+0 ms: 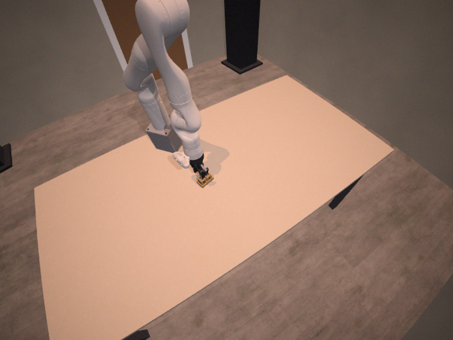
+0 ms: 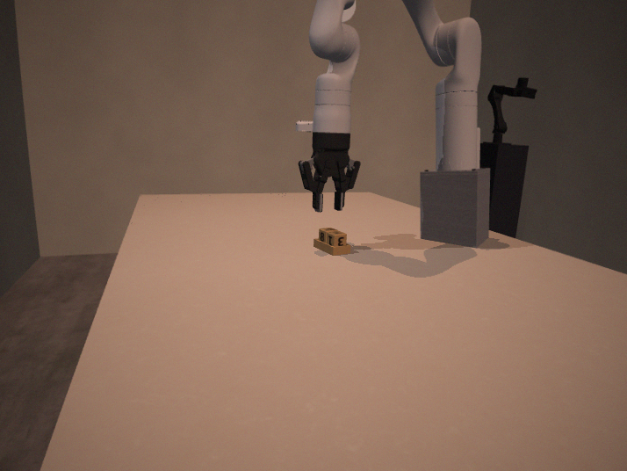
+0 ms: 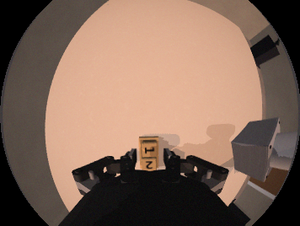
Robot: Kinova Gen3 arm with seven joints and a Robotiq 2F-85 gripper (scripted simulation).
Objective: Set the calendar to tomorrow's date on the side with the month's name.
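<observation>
The calendar tray (image 1: 209, 181) (image 2: 341, 250) (image 3: 148, 137) stands flat on the table with two wooden cubes in it, side by side. In the wrist view one cube top (image 3: 149, 150) shows a 1 turned sideways; the other cube top (image 3: 149, 164) shows a digit like a 2, partly cut off by the gripper. In the exterior view, dark marks show on the cubes' sides and end, too small to read surely. The month side cannot be made out. My gripper (image 2: 327, 208) (image 3: 150, 153) is open partway and empty, above the cubes, with a clear gap below its fingertips.
The robot's grey base block (image 1: 163, 141) (image 2: 454, 207) (image 3: 255, 147) stands on the table behind the tray, on the arm's side. A dark pillar (image 1: 241, 32) stands beyond the table. The arm's shadow falls beside the tray.
</observation>
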